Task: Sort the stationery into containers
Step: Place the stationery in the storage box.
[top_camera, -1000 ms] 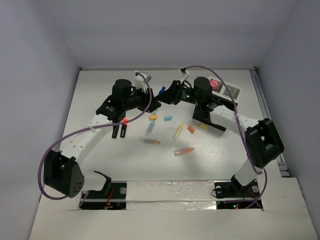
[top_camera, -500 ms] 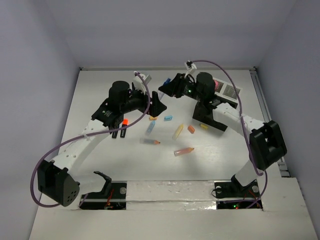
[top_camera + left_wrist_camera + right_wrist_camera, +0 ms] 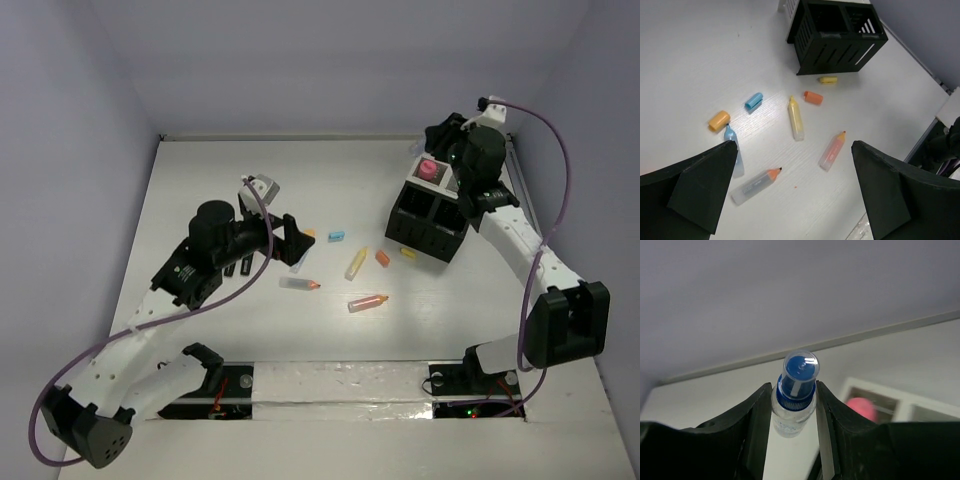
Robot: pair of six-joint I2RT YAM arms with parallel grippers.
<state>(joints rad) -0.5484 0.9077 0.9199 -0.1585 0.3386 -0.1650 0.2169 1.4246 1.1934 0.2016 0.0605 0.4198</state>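
Observation:
Loose stationery lies mid-table: a yellow stick (image 3: 796,118), a light-blue stick (image 3: 733,156), a clear orange-tipped stick (image 3: 756,185), an orange stick (image 3: 832,150) and small caps in blue (image 3: 754,101) and orange (image 3: 813,97). My left gripper (image 3: 298,240) hangs open over them, holding nothing. The black divided container (image 3: 430,215) stands back right with a pink round piece (image 3: 428,170) in it. Above its far side my right gripper (image 3: 794,390) is shut on a small clear bottle with a blue cap (image 3: 799,367).
A small yellow piece (image 3: 828,79) lies just in front of the container. Another orange cap (image 3: 719,120) sits by the light-blue stick. Two short black pieces (image 3: 240,266) rest under the left forearm. Walls close the table at the back and sides.
The left gripper has opened wide and drawn back toward the left. The right arm has swung from the table's middle to above the container, bottle still gripped.

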